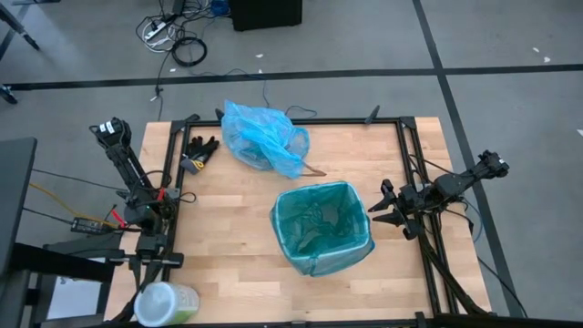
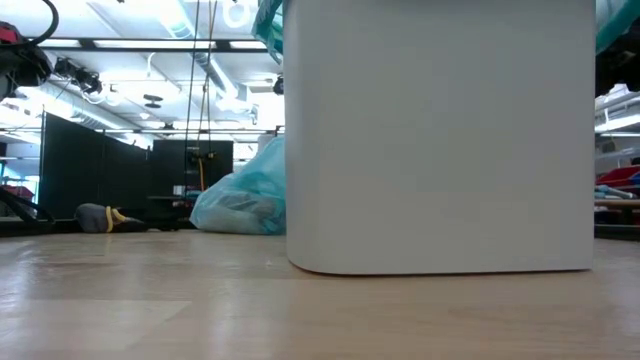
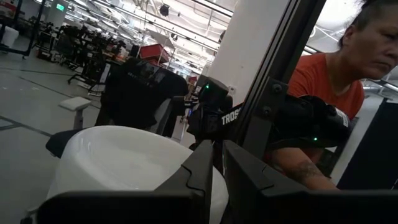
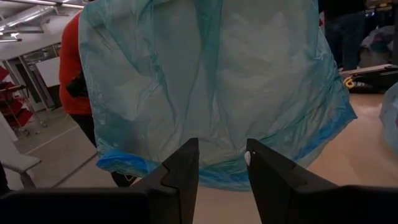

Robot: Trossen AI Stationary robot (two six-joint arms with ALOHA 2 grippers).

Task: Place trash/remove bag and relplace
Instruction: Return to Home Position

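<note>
The light blue bag [image 1: 264, 137] lies bunched and filled on the table's far middle, resting on its underside; the low view shows it as the blue bag [image 2: 240, 205] with pale contents showing through. A brown scrap [image 1: 315, 170] lies by its right end. No other trash can be made out. The white bin [image 2: 440, 130], lined with a teal-green bag [image 1: 321, 228], stands right of centre. My right gripper [image 1: 378, 211] [image 4: 222, 162] is open, level, just right of the bin, facing the liner's overhang [image 4: 211, 81]. My left gripper [image 1: 148, 262] [image 3: 217, 171] waits at the left edge, fingers almost together, empty.
Black gloves [image 1: 202, 150] lie far left, beside the blue bag. A white tub [image 1: 166, 303] stands at the near left corner, right before my left gripper. A person in an orange shirt [image 3: 323, 81] is off the table's near side. Bare wood stretches between bin and left arm.
</note>
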